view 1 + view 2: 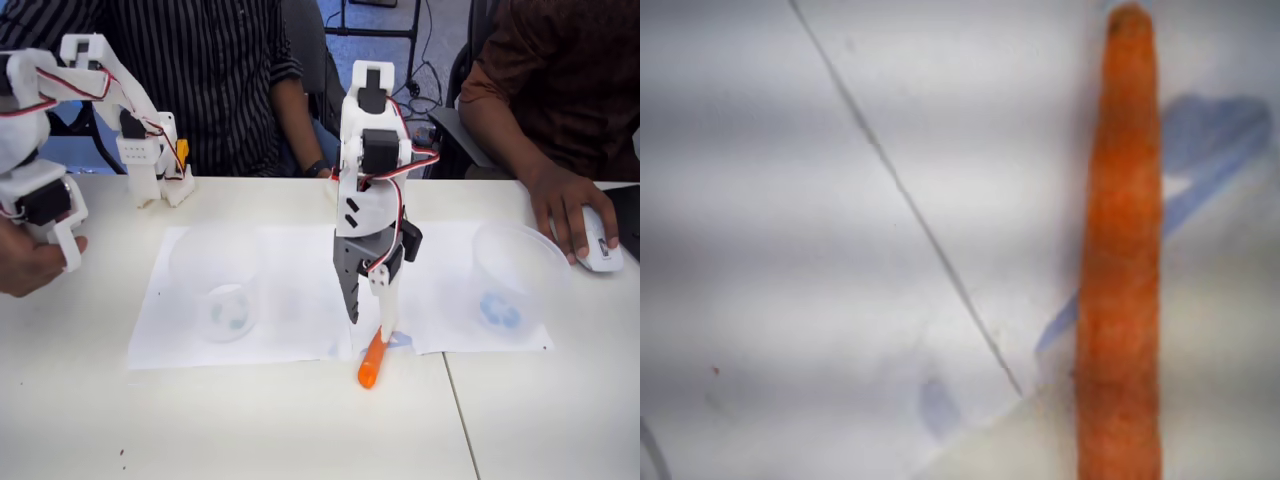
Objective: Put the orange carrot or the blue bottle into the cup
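Hovering over the light, slick orange carrot (371,362) near its upper end, the gripper (372,322) needs firm mid-body purchase.

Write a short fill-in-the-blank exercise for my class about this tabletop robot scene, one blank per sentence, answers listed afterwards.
1. The gripper hangs directly over the ______ carrot.
2. In the fixed view, the cup with the pale teal-green blotch stands to the ______ of the carrot.
3. Both the cup and the other clear cup stand on sheets of white ______.

Missing words: orange; left; paper
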